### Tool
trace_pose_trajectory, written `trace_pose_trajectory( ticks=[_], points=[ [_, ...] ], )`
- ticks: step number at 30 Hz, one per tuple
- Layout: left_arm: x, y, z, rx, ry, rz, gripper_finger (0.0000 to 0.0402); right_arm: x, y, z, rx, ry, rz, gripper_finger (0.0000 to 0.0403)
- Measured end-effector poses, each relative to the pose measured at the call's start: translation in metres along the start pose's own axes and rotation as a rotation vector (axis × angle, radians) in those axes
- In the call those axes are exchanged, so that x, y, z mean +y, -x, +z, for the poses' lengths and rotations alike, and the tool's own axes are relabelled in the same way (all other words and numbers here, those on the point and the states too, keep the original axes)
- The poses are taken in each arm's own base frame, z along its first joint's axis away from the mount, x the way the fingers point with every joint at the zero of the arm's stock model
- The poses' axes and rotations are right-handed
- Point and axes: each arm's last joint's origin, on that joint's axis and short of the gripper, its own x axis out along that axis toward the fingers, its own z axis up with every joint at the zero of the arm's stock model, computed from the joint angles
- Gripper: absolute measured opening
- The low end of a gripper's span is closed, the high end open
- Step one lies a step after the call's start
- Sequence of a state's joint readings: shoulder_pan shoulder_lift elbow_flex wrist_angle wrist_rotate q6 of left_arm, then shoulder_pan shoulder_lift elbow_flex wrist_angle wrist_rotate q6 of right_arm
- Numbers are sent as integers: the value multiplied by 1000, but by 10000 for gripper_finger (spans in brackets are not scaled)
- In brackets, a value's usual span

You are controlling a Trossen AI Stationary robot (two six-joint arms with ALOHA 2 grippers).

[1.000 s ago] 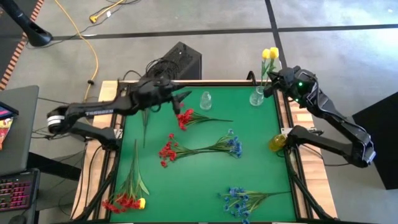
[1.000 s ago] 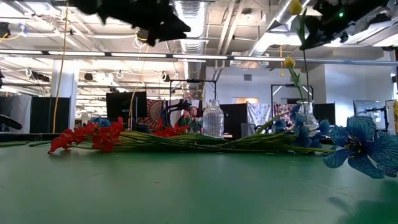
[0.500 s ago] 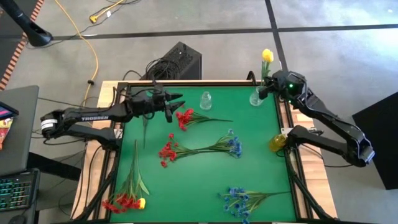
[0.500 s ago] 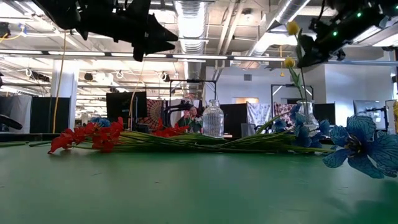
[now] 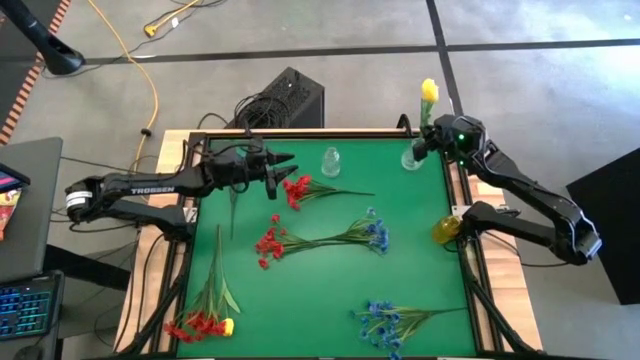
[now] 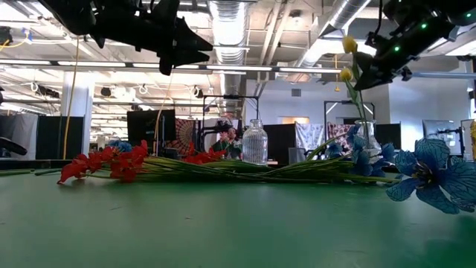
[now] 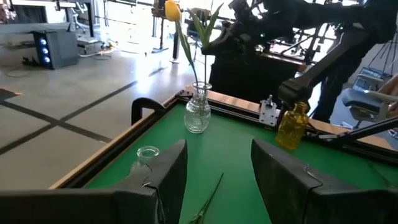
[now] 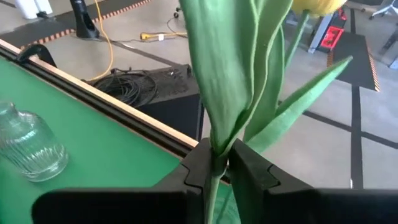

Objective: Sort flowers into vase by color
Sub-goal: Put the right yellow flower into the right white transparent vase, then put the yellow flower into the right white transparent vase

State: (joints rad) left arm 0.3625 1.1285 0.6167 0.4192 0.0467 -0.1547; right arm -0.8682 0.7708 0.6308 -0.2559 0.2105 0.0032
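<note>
Yellow tulip, upper right of the high frame: stem runs down into the clear vase at the counter's far right corner. Long axis close to upright, tilted slightly, as the low view shows. A second yellow bud sits lower on the same line there.

My right claw is at that stem, just above the vase mouth. In the right wrist view my fingers sit either side of the stem and leaf with only a thin gap showing; I cannot tell whether they clamp it or are letting go. My judgement: the tulip is in the vase and the release is the step in hand.

Second empty vase stands upper middle of the high frame, near my left claw.

Left claw hovers with fingers apart, holding nothing, just beside the red spray in the upper centre-left. Its blooms lie toward the claw; its stem runs rightward across the felt, so the long axis is roughly left-right in the frame. The left arm is far nearer this spray than the right.

Further out: a red-and-blue tangle in the middle, a blue spray lower right, a red-and-yellow bunch lower left. A yellow bottle sits at the right edge.
</note>
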Motion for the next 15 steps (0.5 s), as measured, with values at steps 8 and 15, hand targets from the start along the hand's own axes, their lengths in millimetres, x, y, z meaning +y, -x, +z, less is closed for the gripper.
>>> trace_pose_trajectory(
  ticks=[8,15],
  points=[
    [-2,0,-1,4,4,-10,167,-1,1,-10,103,20,-6,154],
    [-3,0,-1,10,14,-39,167,-3,7,-8,193,41,-6,225]
  ],
)
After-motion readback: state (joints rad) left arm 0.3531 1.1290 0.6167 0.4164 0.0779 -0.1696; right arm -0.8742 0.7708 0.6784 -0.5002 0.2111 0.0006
